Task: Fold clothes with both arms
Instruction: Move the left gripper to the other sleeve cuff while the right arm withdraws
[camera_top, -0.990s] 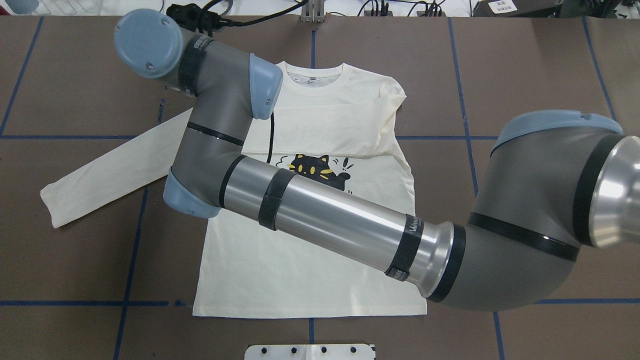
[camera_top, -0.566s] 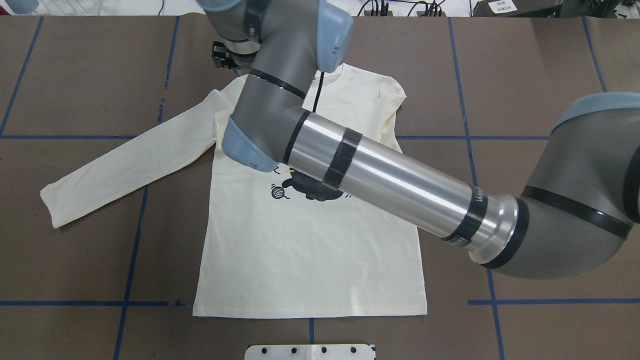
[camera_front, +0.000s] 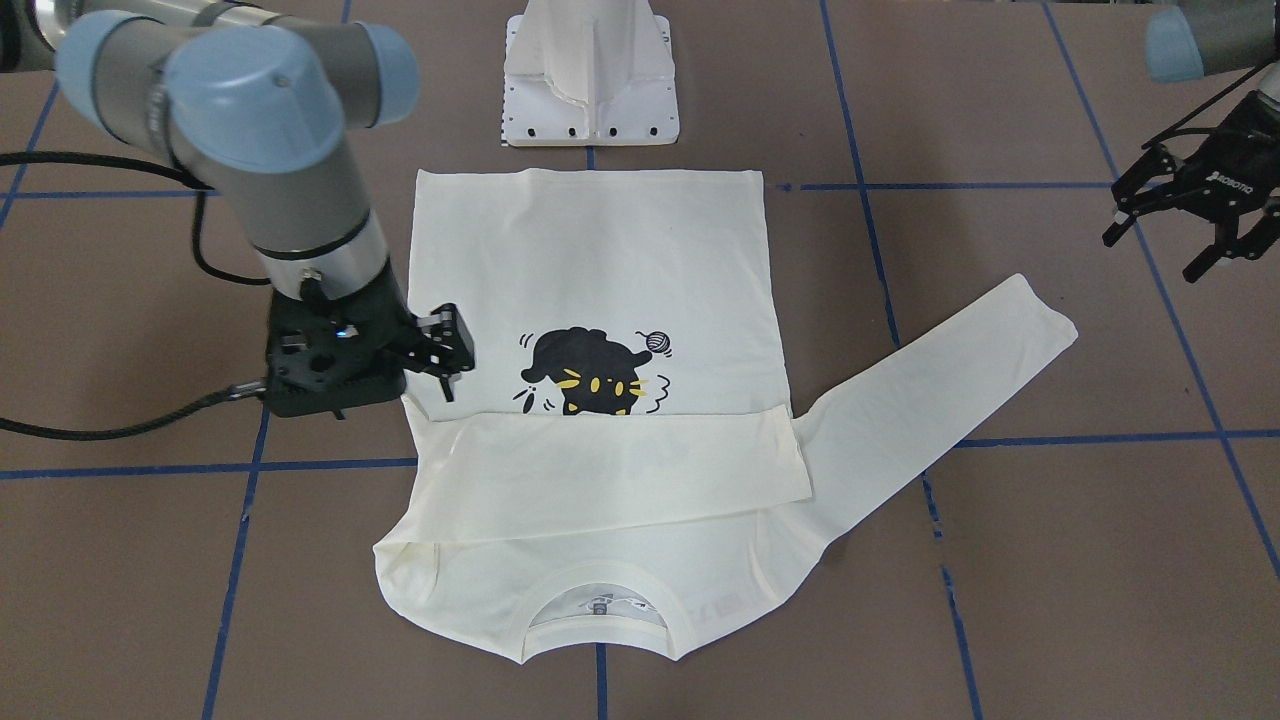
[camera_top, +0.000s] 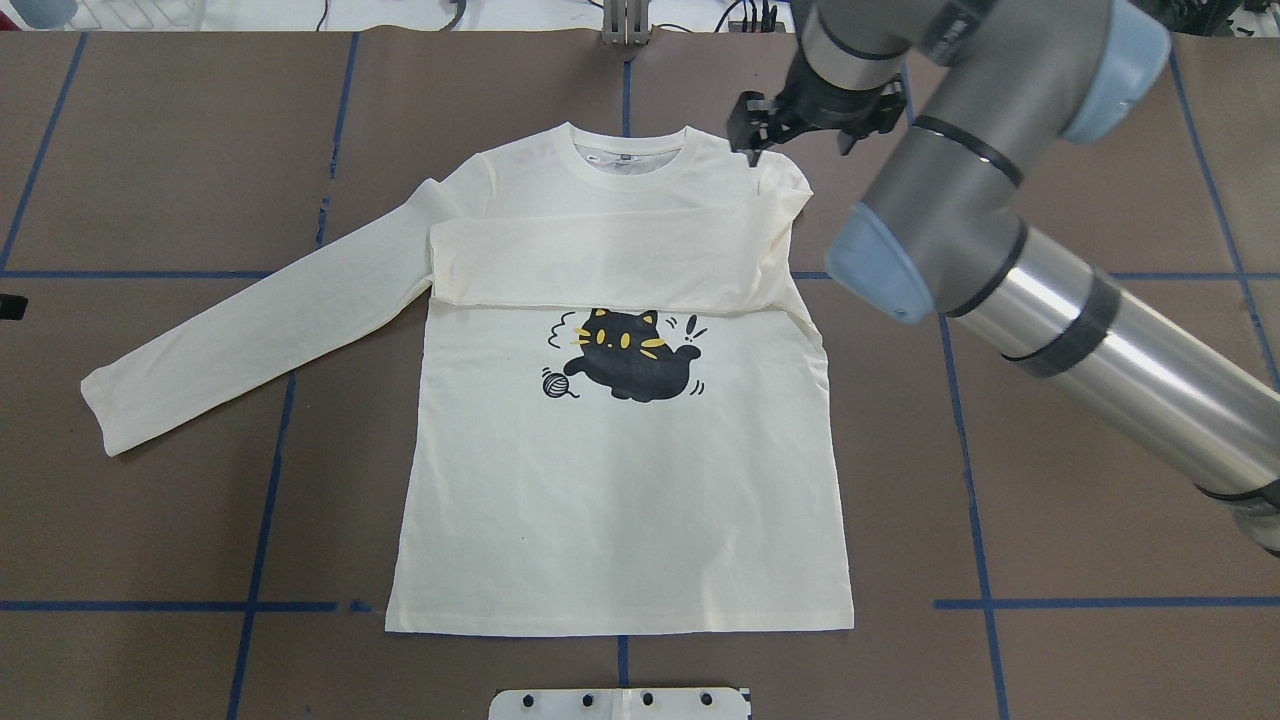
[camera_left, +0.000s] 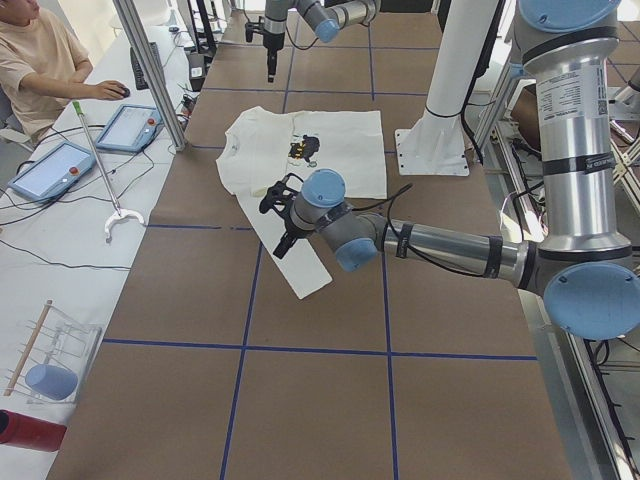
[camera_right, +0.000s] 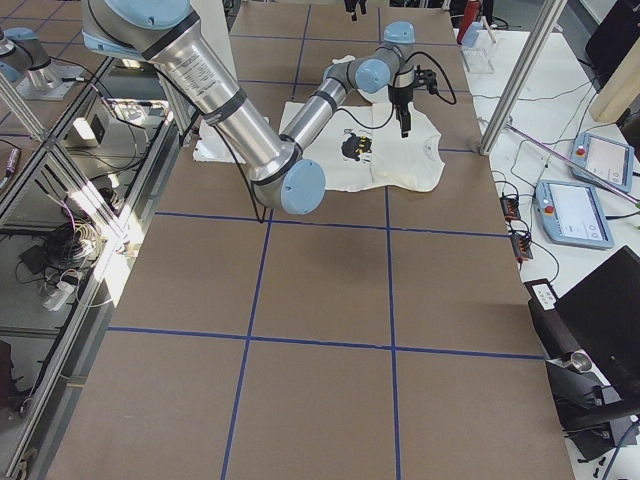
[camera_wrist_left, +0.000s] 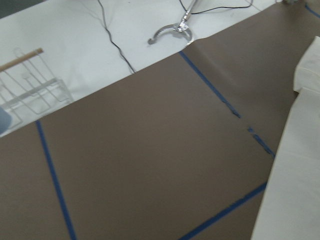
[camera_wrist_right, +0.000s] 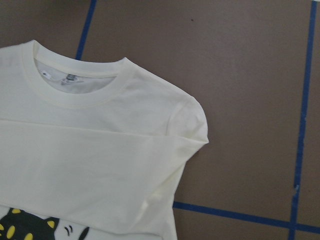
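1. The cream T-shirt (camera_top: 620, 500) lies flat on the brown table (camera_top: 150, 150), cat print up, collar away from the robot
2. One sleeve (camera_top: 600, 260) is folded across the chest; the other sleeve (camera_top: 250, 330) stretches to the robot's left
3. The right gripper (camera_front: 445, 350) hangs above the shirt's right edge, fingers spread, holding nothing
4. The left gripper (camera_front: 1165, 235) hovers well apart from the shirt, also spread and empty

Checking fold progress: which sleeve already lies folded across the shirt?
The robot's-right sleeve, lying across the chest above the cat print; the left sleeve stretches out on the table.
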